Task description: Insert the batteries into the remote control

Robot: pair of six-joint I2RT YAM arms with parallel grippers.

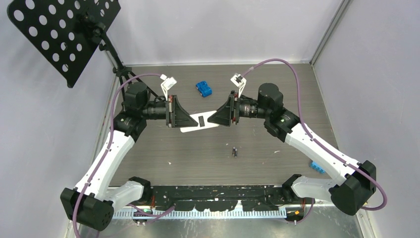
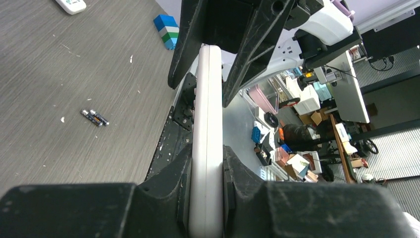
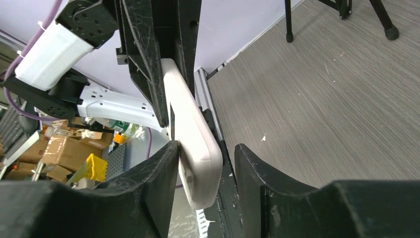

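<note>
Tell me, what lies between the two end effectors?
The white remote control spans from left end effector to right end effector; the top view shows it.

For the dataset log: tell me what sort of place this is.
Probably a robotics lab test cell: plain pale walls enclose the wood-grain table, and the wrist views show cardboard boxes and clutter beyond its edge.

White remote [image 1: 190, 129] btwn L end effector [image 1: 196, 121] & R end effector [image 1: 209, 119], batteries [image 1: 235, 151] nearby

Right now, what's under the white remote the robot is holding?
Only grey table shows around the remote; the spot straight below it is hidden. The batteries lie closer to the arm bases, not under it.
</note>
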